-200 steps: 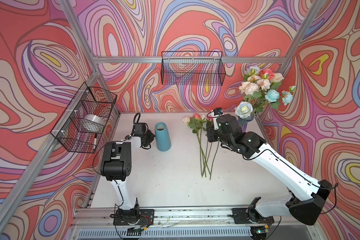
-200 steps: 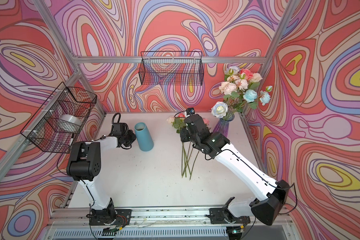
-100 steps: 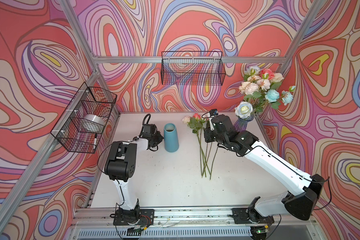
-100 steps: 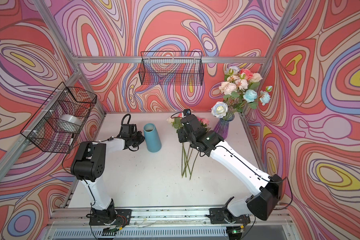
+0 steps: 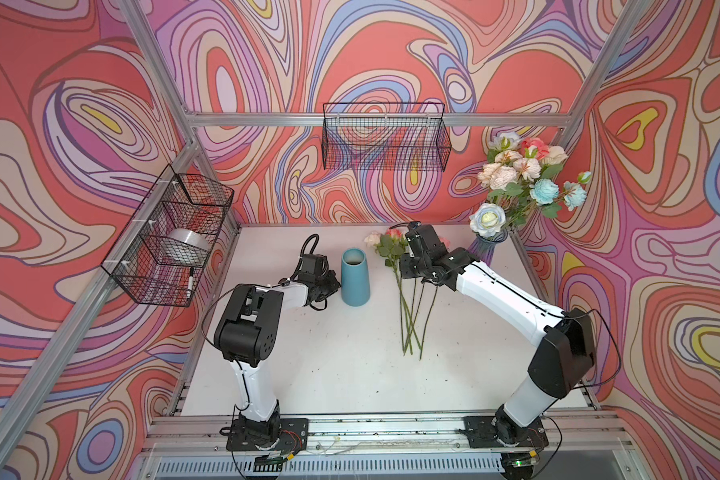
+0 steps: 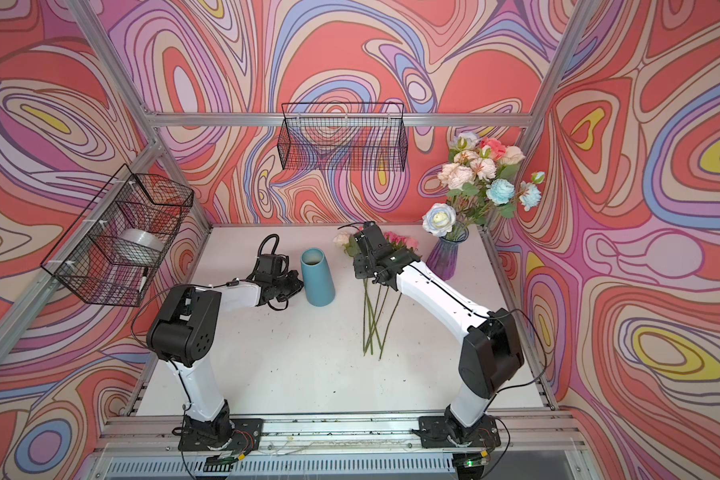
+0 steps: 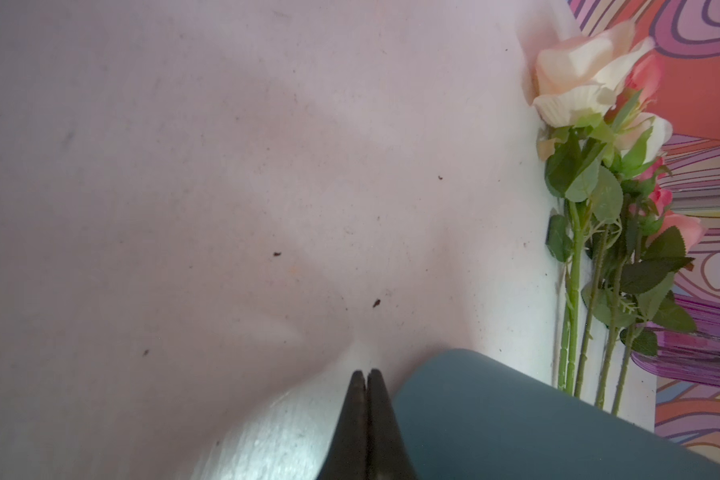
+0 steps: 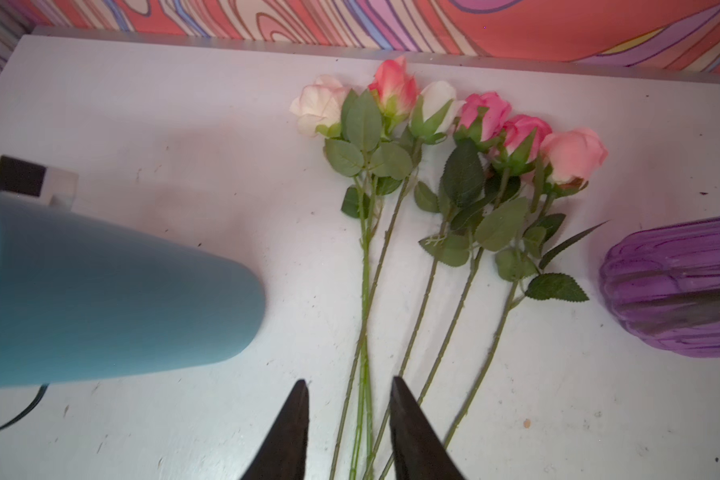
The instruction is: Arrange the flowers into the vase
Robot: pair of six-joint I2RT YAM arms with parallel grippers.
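I'm holding my right claw [image 8: 348,382], jaws apart, over the crossing stems of the roses [image 8: 462,178] lying on the tabletop [image 8: 142,124] at the teal vase's [image 8: 100,291] three o'clock, risking grabbing several, while my left claw [image 7: 366,372], pressed together at nine o'clock, is risking nudging it over.

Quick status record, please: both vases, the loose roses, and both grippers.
blue vase: upright, no flowers inside
purple vase: upright, back right, holding a bouquet
loose roses: six blooms, lying flat on the table between the vases
left gripper: shut, empty, beside the blue vase
right gripper: open, over the loose roses, gripping nothing
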